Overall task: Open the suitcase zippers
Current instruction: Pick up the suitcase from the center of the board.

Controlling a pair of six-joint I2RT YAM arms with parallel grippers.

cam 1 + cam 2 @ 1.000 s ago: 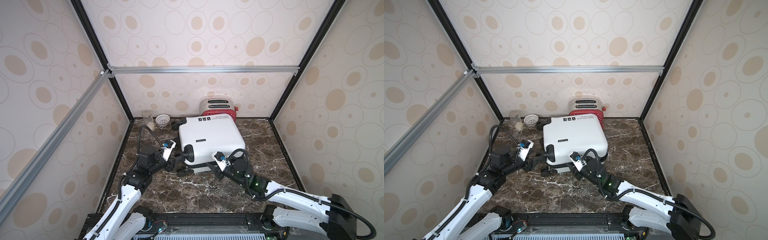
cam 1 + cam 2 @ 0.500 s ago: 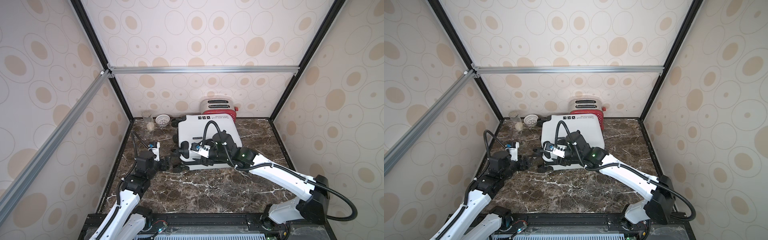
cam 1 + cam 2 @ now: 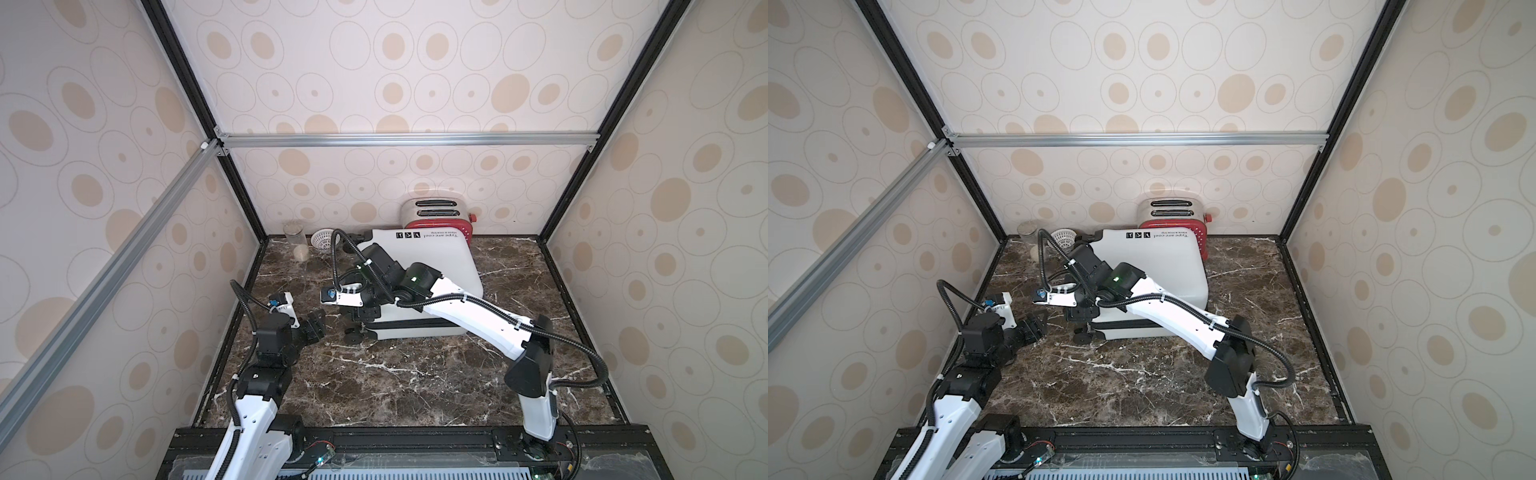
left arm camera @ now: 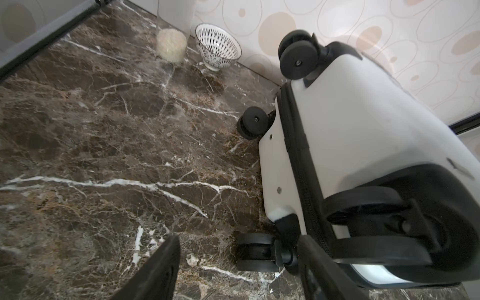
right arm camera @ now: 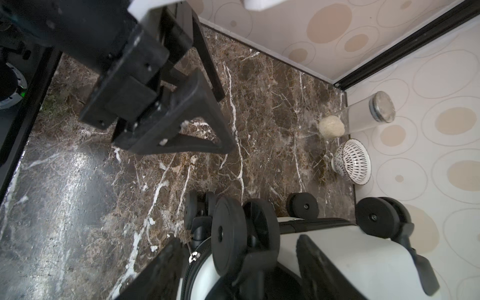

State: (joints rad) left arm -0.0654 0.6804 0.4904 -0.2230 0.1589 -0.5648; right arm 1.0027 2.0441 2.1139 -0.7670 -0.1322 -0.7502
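The right gripper (image 5: 239,270) stands wide. Its fingers (image 5: 161,272) sit either side of a corner of the suitcase (image 5: 350,259), with a black wheel (image 5: 231,239) between them. I cannot tell whether either finger touches the shell. A small silvery pull tab (image 5: 192,257) hangs just beside one finger, on the black zipper (image 5: 186,280) at the seam. In both top views this gripper (image 3: 360,316) (image 3: 1077,313) hangs over the near wheel corner of the case, and its arm reaches across the white lid.

The left gripper (image 4: 239,270) is wide too and holds nothing. Its fingers (image 4: 161,270) frame a wheel in its wrist view, but in a top view the gripper (image 3: 316,328) sits low over the bench (image 3: 395,374), near the wheels yet apart from them. In the left wrist view the zipper (image 4: 296,140) runs as a black band between the two white shells along the wheel end. I cannot tell whether it is undone there.

The suitcase (image 3: 436,266) lies flat on the bench toward the back, printed face up. Its wheel end is turned toward the left arm and its far corner is just in front of the toaster (image 3: 436,214). A jar (image 3: 296,245) and a bowl (image 3: 322,240) stand by the back wall, near the far wheels.
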